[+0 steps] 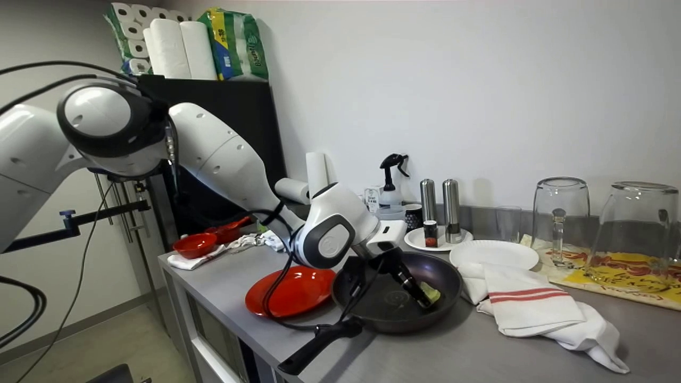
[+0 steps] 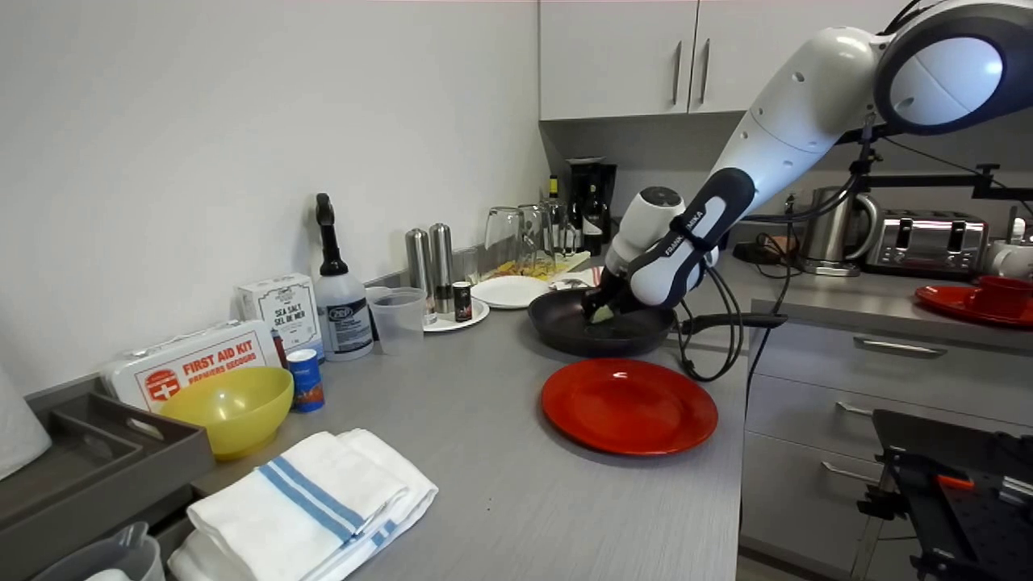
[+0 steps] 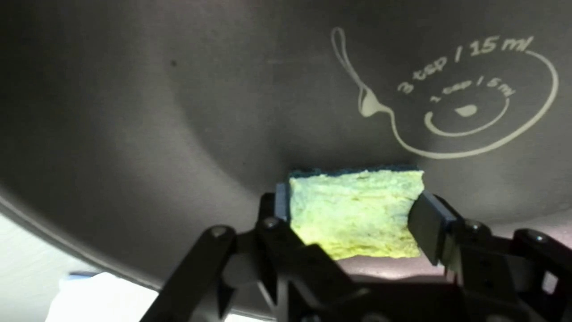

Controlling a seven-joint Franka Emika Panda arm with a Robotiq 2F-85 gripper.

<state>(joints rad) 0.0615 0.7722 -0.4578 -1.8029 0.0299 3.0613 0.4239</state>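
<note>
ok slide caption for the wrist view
Gripper holds a yellowish sponge inside a dark pan with printed measuring marks.

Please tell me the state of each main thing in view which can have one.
Sponge: gripped between the jaws, inside the frying pan
Jaws: closed on the sponge
Frying pan: upright, uncovered
Red plate beside the frying pan: face up
Red-striped towel: rumpled
Blue-striped cloth: folded
Yellow bowl: upright
Spray bottle: upright
Cupboard doors: shut
Drawers: shut
</note>
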